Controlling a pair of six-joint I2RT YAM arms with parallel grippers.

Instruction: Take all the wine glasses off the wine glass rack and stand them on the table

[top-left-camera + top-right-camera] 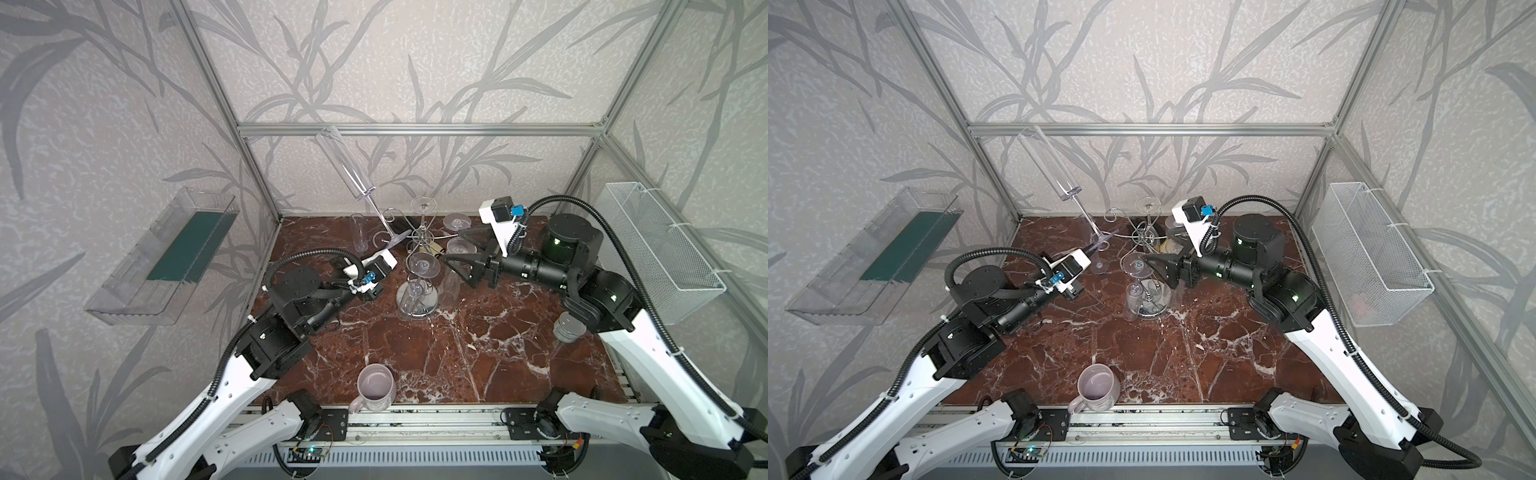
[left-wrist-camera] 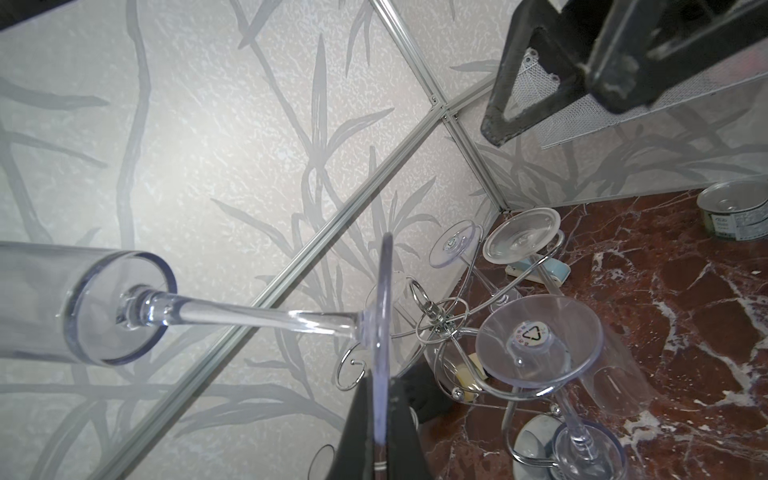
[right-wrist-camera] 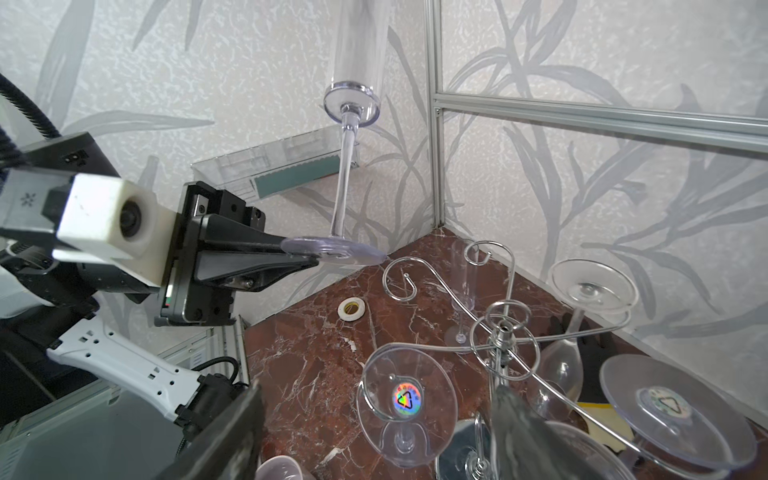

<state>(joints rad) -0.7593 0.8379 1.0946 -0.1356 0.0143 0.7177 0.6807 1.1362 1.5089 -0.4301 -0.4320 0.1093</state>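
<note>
A tall, clear wine glass (image 1: pixel 343 166) is held in the air, upper left of centre in both top views, tilted so its long narrow bowl leans up towards the back wall and its round foot points down at the table. The left gripper (image 1: pixel 394 244) is closed on the rim of that foot, pinching the flat disc between its two black fingers (image 3: pixel 266 249); the right wrist view shows this most clearly. There the foot sits just above and beside an empty curled hook of the wine glass rack (image 1: pixel 420 239), and it looks free of the wire. The chrome rack stands at centre frame with several other glasses (image 1: pixel 423 265) hanging upside down from its arms. The right gripper (image 1: pixel 453 247) is in motion on the right side of the rack, fingers spread wide and holding nothing. A pale mug (image 1: pixel 375 388) stands at the lower centre edge of the red marble table (image 1: pixel 478 353). The glass seems to be off the rack, so what probably remains is passing it to the right gripper. A pinch on a thin, smooth disc can pivot, so the move should be slow and steady, drawing the foot away from the hooks and keeping the bowl clear of the metal frame bar (image 1: pixel 415 129) behind it.
</note>
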